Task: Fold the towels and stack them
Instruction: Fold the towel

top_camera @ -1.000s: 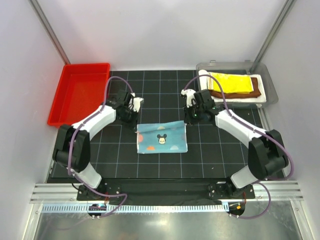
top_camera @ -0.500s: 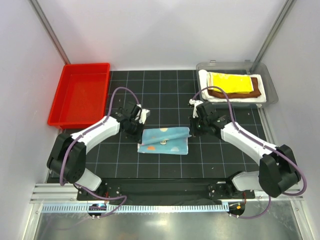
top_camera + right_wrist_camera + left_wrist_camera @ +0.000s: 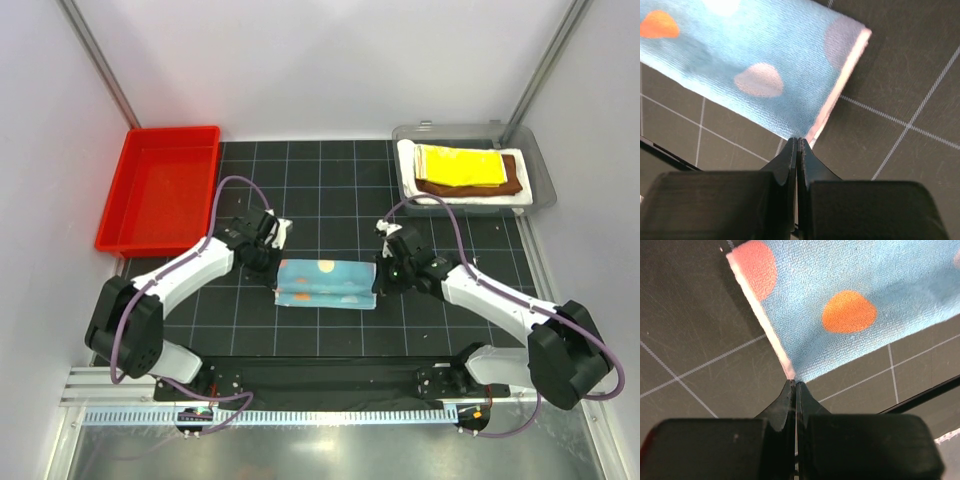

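The light blue towel with orange spots lies folded into a narrow band in the middle of the black mat. My left gripper is shut on its left corner; in the left wrist view the tips pinch the towel's white-edged corner. At the other end my right gripper is shut on the right corner, its tips closed on the cloth. The yellow towel lies on the rust-brown towel, which rests on the white towel.
The three stacked towels sit in a clear tray at the back right. A red bin stands at the back left. The mat's grid shows between the arms and the tray.
Both grippers have drawn the blue towel's far edge toward the near edge, folding it over. The cartoon print that faced up is now covered.
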Robot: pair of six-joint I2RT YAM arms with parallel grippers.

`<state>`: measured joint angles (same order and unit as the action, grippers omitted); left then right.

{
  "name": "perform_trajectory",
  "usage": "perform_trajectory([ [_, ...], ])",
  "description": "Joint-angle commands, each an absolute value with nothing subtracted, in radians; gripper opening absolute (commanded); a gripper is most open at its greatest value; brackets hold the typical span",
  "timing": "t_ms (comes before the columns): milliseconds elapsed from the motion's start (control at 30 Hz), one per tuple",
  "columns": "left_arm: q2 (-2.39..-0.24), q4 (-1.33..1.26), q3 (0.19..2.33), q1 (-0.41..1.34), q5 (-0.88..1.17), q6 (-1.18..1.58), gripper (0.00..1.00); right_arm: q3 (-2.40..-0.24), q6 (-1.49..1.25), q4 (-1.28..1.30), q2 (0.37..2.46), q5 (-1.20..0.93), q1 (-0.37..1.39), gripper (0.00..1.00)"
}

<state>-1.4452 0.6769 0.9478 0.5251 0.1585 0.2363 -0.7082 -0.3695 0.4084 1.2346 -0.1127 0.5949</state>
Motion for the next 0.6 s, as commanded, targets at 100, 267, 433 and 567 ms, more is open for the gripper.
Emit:
perform_trajectory([
  [100,-1.471,0.73,0.962,0.529,0.178,0.249,0.0,-0.647,-0.448,0.362,1.221,-0.1,0.6,0.01],
  [267,-1.509,0.768,0.966,0.541,0.187,0.258,0.15,-0.635,-0.46,0.38,1.209,-0.106,0.601,0.12],
  [433,-1.445,0.864,1.02,0.549,0.101,0.281,0.36,-0.644,-0.506,0.426,1.166,-0.164,0.601,0.32],
  [567,-1.376,0.844,1.101,0.554,0.106,0.369,0.43,-0.679,-0.59,0.42,1.12,-0.187,0.6,0.34],
])
